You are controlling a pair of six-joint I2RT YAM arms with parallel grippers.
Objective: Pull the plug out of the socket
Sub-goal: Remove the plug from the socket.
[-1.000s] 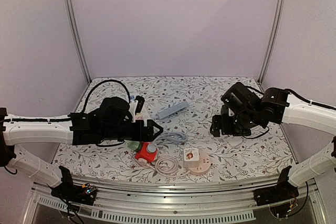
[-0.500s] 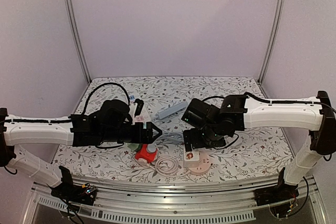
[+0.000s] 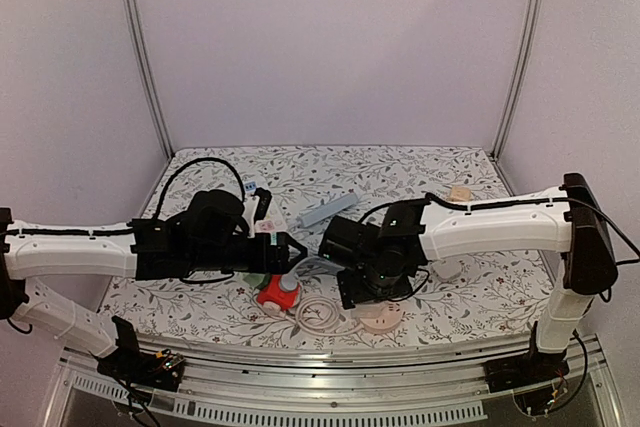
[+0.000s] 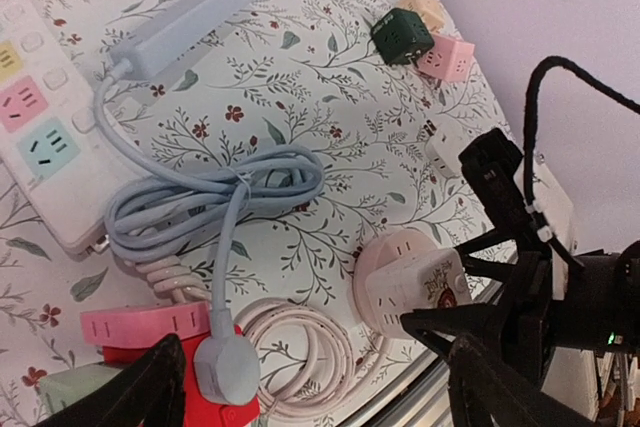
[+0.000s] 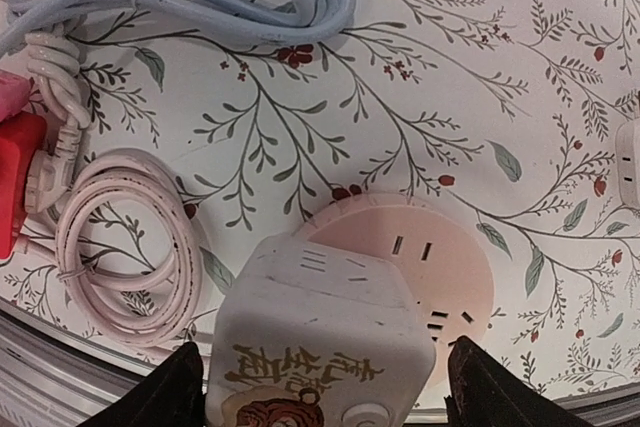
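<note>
A white cube plug (image 5: 320, 347) with a tiger print sits plugged into a round pink socket (image 5: 430, 267) near the table's front edge. My right gripper (image 5: 328, 392) stands astride the cube, one finger on each side, open with only thin gaps. From above, the right gripper (image 3: 362, 292) hides most of the cube, and only its front part shows beside the socket (image 3: 385, 319). The left wrist view also holds the cube (image 4: 425, 282). My left gripper (image 4: 315, 387) is open over a blue-grey plug (image 4: 225, 372) seated in a red socket block (image 3: 278, 292).
A coiled blue-grey cable (image 4: 210, 197) and a pink coiled cable (image 4: 300, 357) lie between the two sockets. A white power strip (image 4: 40, 137) and a blue-grey strip (image 4: 185, 17) lie further back. Small green (image 4: 400, 35) and pink (image 4: 447, 57) cubes sit at the back right.
My right arm has swung from the table's right side leftward and come down over the cube plug, its jaws narrowing a little. The left arm has barely moved.
</note>
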